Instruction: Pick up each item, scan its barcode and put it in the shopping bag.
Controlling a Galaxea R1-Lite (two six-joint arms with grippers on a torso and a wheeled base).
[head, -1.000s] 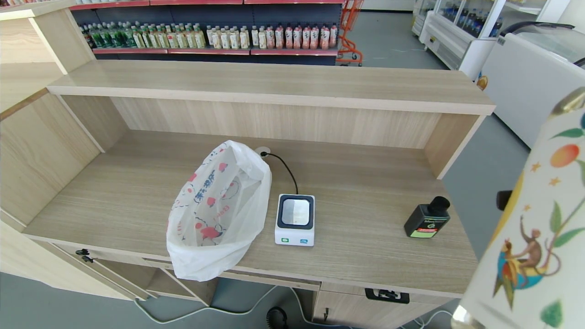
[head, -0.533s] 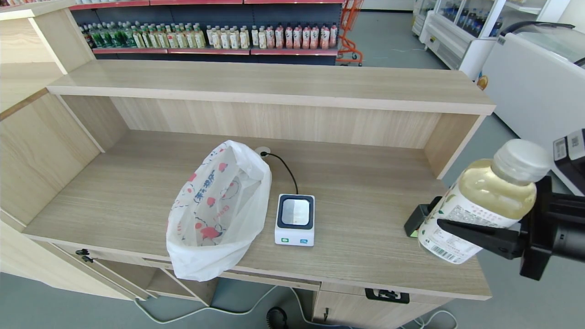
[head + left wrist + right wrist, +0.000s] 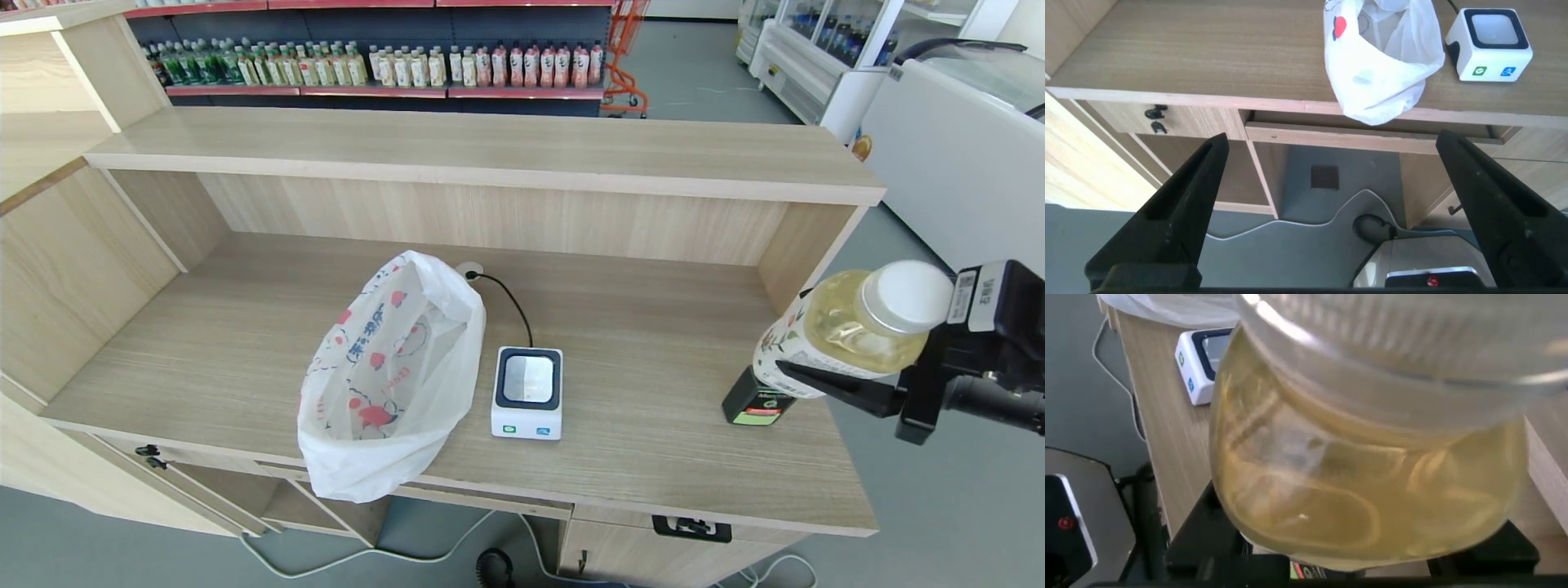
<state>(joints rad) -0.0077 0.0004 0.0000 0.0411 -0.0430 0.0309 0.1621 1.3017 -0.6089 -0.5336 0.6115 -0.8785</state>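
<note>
Two arms are in my charge, and I am starting with the head camera. The right gripper (image 3: pixel 808 359) is clamping a bottle of pale yellow drink (image 3: pixel 849 339). It is holding the bottle tilted in the air over the right end of the counter (image 3: pixel 653 367), with the white cap toward the robot's right. A small black bottle (image 3: pixel 755 404) is standing on the counter just beneath it, partly hidden. The shopping bag (image 3: pixel 392 376) is lying open left of centre, and the scanner (image 3: pixel 527 392) is sitting just beside it on the right.

On the left wrist camera, I am seeing the left gripper (image 3: pixel 1331 143) hanging low before the counter's front edge. Its fingers are spread apart and gripping nothing, and the bag is drooping over that edge.

On the right wrist camera, the bottle is sitting close against the lens, with the scanner showing beyond it.
</note>
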